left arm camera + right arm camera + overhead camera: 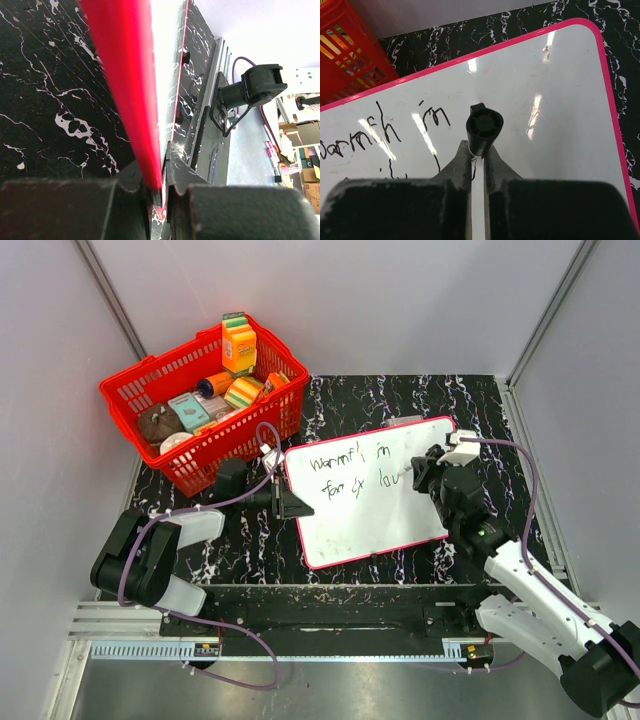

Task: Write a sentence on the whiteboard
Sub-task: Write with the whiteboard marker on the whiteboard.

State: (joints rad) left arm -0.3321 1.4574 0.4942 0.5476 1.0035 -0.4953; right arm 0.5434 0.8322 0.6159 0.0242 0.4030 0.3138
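The whiteboard, white with a pink-red frame, stands at a slant on the black marbled table and bears black writing in two lines. My left gripper is shut on the board's left edge; in the left wrist view its red frame runs between my jaws. My right gripper is in front of the board's right part, shut on a black marker held roughly level, end cap toward the camera. In the right wrist view the marker sits over the whiteboard, right of the written letters. Its tip is hidden.
A red basket with food packages stands at the back left, close to the board's left corner. Grey walls enclose the table. A metal rail runs along the near edge.
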